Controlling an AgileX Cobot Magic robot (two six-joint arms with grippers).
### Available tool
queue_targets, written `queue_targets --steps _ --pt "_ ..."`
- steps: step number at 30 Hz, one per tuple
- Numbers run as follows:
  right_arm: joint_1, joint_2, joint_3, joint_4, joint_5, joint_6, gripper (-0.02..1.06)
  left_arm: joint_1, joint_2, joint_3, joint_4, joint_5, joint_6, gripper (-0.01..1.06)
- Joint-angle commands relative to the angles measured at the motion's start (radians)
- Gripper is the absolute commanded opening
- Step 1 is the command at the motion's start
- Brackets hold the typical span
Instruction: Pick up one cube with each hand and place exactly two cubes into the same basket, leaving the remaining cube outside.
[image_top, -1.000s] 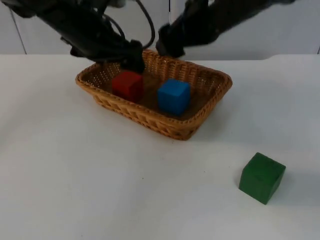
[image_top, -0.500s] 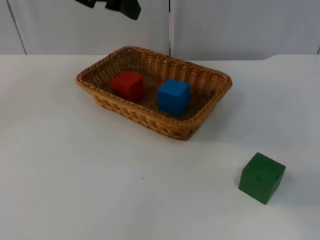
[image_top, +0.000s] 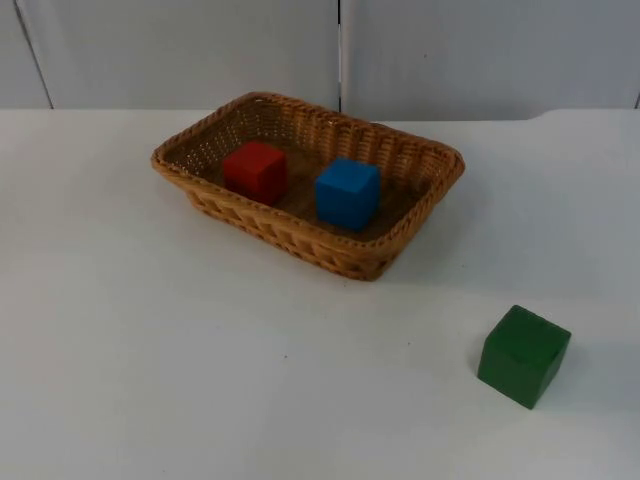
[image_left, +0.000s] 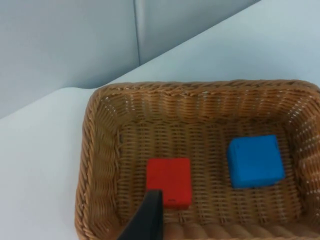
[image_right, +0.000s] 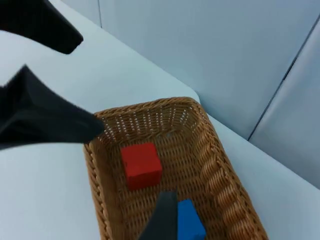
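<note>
**Operator:** Where do the cubes lie?

**Spotter:** One cube, the green cube, sits nearest you on the white worktop, well apart from the wicker basket. Further back, the red cube and the blue cube rest side by side on the basket's floor, near each other but not touching.

**Operator:** So which step am I on?

**Spotter:** The last one, by my reading. Two cubes share one basket and the third is outside, so the placing looks done.

**Operator:** And the claws?

**Spotter:** Your left claw hangs over the worktop beside the basket's red-cube end, spread apart and holding nothing. Your right claw is above the basket, looking down on both cubes. I cannot tell whether it is apart or together.

**Operator:** What next?

**Spotter:** I'd say nothing more needs picking. Keep both arms off the basket's rim, leave the green cube alone, and park towards the grey partition wall.
</note>
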Motion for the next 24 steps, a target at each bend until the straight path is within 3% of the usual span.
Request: queue_targets --steps 1,24 --pt "-0.001 -0.048 0.047 0.003 -0.003 0.001 0.76 -0.005 -0.027 0.006 -0.009 0.025 -0.016 0.92" --pt "-0.001 -0.202 0.266 0.036 -0.039 0.018 0.76 -0.005 -0.170 0.006 -0.045 0.216 -0.016 0.92"
